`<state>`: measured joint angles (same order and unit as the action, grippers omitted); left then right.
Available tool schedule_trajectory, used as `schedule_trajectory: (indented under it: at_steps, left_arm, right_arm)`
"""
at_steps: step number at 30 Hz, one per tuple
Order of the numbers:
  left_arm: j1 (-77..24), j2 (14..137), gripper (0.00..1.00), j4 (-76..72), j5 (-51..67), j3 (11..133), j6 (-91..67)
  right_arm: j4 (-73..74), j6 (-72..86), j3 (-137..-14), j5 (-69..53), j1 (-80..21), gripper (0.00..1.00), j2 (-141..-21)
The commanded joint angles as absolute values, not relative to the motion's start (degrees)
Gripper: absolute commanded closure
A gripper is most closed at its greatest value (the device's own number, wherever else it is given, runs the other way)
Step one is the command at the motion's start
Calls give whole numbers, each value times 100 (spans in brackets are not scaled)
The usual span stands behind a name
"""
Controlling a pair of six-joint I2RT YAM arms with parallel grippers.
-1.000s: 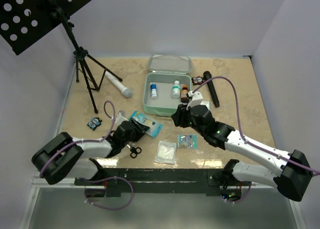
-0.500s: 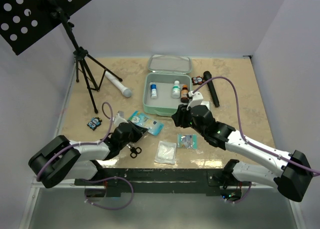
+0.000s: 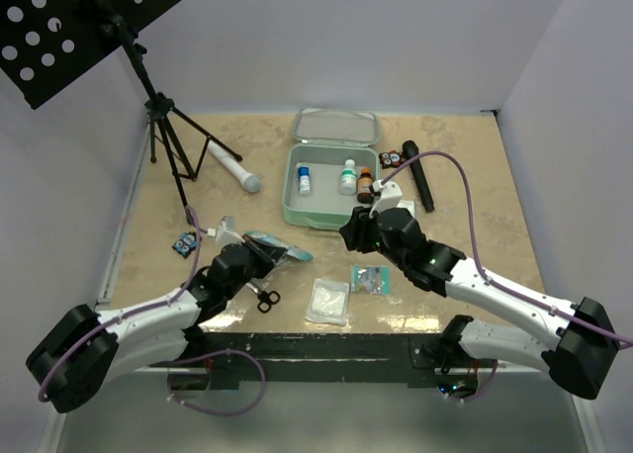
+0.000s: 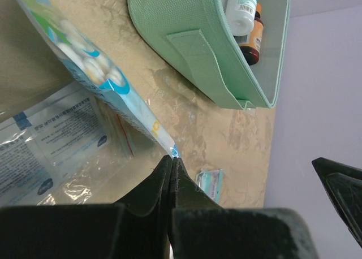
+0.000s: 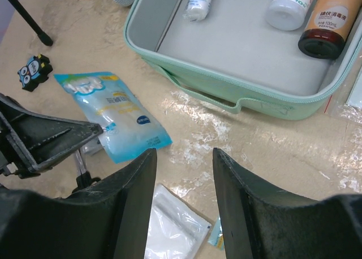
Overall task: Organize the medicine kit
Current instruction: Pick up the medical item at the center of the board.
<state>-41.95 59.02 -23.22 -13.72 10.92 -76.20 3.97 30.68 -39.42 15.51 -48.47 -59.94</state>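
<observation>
While the left gripper is clenched on one corner of a light-blue plastic pouch of white cotton balls, a clear printed plastic bag shows just beside and partly under that pouch, near the table's front edge. Small black-handled scissors lie close by, then a flat clear packet holding a white pad and a small teal-edged packet to the right. The right gripper is released, its jaws apart and empty over bare tabletop, just short of the case's near wall. Beyond it, at the table's middle, sits the mint-green soft zip medicine kit, open with its lid laid back toward the far wall. Two white plastic bottles and a brown bottle are inside.
</observation>
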Motion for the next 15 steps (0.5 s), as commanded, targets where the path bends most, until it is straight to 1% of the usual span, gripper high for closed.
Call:
schedule_trajectory:
  at_steps: [1,5,7,11,15]
  left_arm:
    - [-4149,5135,100,-1426,-1810,1335,-7181]
    - [-4149,4396,100,-591,-2100,1669,-6786]
    - [-4157,4193,100,-327,-2144,1862,-6584]
    - [-4157,4183,100,-88,-1969,2363,-6154]
    - [-4157,4377,100,-62,-1644,2882,-5487]
  right_arm:
    - [413,3120,-4184,1582,-4843,52,-5889]
    - [387,3085,-4201,1512,-4851,52,-5862]
    - [221,2919,-4175,1145,-4843,50,-5871]
    - [-245,2576,-4192,265,-4843,41,-5906]
    - [-133,2487,-4499,289,-4851,39,-5950]
